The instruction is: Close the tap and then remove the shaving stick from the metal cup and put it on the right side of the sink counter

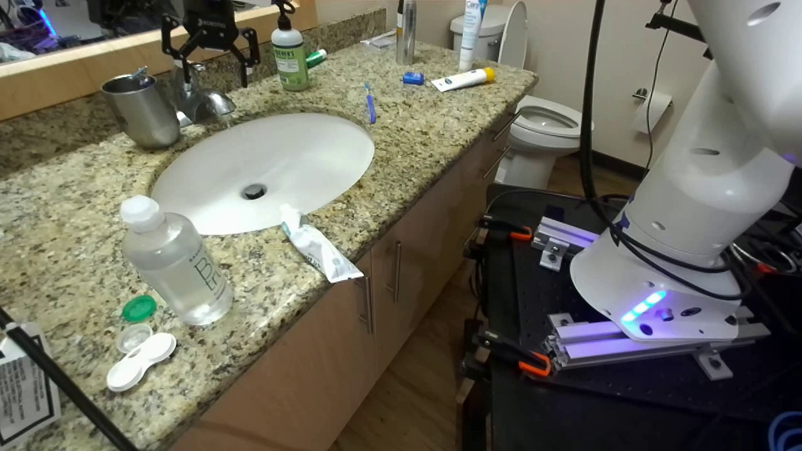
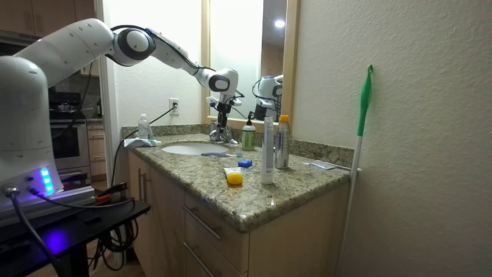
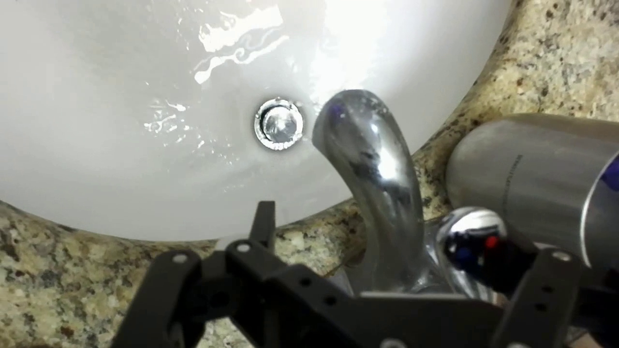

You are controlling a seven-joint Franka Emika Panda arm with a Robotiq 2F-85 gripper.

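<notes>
The tool (image 1: 215, 81) hangs at the tap (image 1: 203, 105), its fingers (image 3: 264, 223) spread wide, one on either side, with nothing clamped between them; whether either touches the lever (image 3: 470, 232) cannot be told. The spout (image 3: 372, 145) reaches over the basin (image 3: 92, 145), which gleams wet in the wrist view. Just beside the tap, on the bench (image 1: 432, 122), stands the metal cup (image 1: 145, 119), with a small shiny tip of the shaving stick (image 1: 139, 73) showing above the rim. A soap bottle (image 1: 291, 62) stands on the tap's other side, and a toothbrush (image 1: 370, 106) lies near the edge of the basin.
</notes>
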